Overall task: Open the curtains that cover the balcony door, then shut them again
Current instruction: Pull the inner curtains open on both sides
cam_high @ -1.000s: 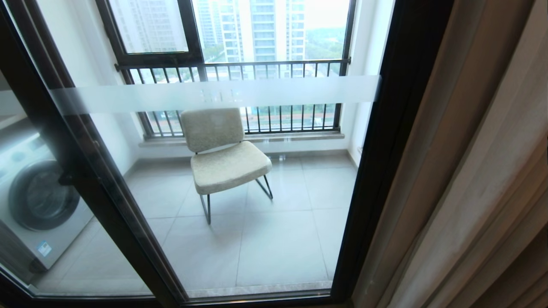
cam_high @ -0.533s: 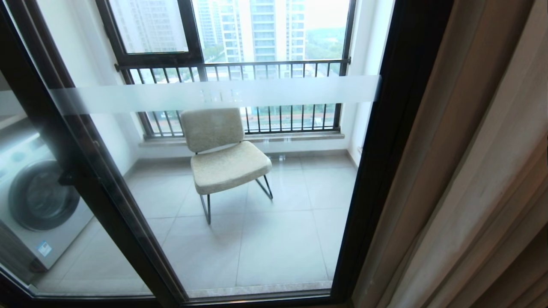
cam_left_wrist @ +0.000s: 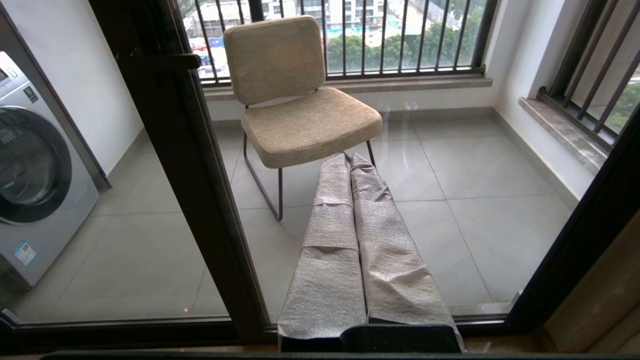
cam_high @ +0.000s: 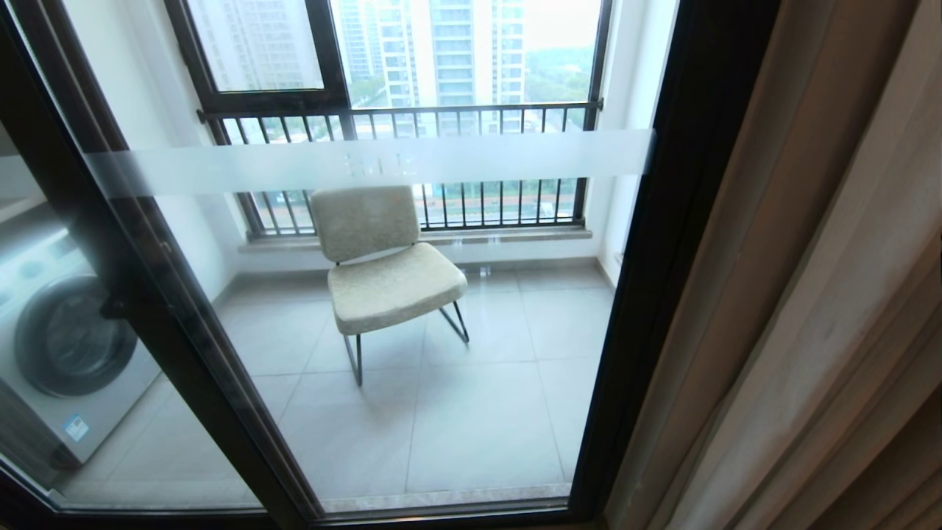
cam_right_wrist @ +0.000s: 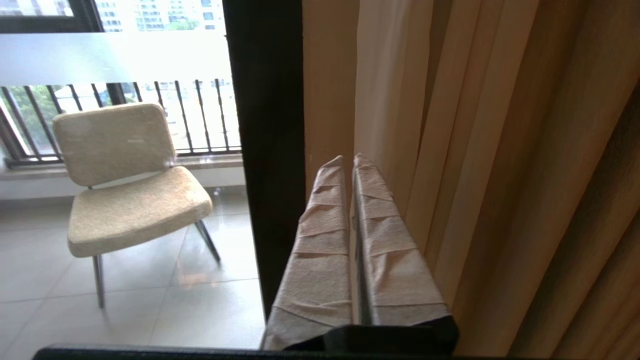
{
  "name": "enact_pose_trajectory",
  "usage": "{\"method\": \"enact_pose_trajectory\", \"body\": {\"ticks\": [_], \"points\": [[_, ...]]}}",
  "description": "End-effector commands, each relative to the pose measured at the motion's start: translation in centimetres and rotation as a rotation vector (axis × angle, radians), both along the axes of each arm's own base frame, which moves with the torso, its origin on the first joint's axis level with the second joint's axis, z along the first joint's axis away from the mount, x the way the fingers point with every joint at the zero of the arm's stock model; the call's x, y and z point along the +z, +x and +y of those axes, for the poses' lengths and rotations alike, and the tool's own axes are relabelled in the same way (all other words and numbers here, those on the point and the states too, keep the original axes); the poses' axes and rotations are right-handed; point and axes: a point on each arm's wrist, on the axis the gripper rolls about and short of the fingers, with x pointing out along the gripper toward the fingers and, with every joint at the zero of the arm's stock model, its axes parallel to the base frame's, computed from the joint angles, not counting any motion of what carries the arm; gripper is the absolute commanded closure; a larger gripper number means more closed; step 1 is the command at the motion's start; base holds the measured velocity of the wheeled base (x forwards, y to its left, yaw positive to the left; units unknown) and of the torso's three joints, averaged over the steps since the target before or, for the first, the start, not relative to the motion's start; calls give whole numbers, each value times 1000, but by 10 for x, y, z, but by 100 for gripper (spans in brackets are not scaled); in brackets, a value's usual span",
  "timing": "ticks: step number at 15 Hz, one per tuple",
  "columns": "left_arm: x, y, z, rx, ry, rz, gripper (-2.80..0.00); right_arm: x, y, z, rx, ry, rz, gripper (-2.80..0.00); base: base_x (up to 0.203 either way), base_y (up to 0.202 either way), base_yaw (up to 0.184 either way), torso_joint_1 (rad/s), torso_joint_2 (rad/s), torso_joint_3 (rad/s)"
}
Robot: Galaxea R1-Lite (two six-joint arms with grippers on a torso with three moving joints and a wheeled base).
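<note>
The tiled balcony floor (cam_high: 486, 434) carries 1 chair (cam_high: 383, 265) and a washing machine (cam_high: 66, 346).

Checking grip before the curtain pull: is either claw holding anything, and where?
Nothing is held. The right claw is opening near the curtains; the left claw is shut.

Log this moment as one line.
curtains: bunched right | balcony door: uncovered | right gripper: opening, by curtain edge, holding nothing | left gripper: shut, idle

The curtains (cam_high: 795, 294) hang gathered right of the balcony door (cam_high: 412, 412); behind its glass, a chair (cam_high: 383, 272), washing machine (cam_high: 59, 346) at left.
</note>
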Motion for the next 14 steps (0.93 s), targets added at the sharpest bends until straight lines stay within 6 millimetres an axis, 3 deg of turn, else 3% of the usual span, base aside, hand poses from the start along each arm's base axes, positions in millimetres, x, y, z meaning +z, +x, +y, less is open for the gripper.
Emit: {"method": "enact_pose_trajectory", "body": {"ticks": [1, 7, 14], "points": [[0, 0, 0, 1, 0, -1, 0, 9, 26, -5, -18, 14, 55, -280, 0, 0, 0, 0, 0, 0], [0, 0, 0, 0, 0, -1, 0, 16, 65, -12, -21, 22, 93, -280, 0, 0, 0, 0, 0, 0], [0, 0, 0, 1, 0, -1, 0, 29, 139, -25, -19, 47, 122, -280, 0, 0, 0, 0, 0, 0]]}}
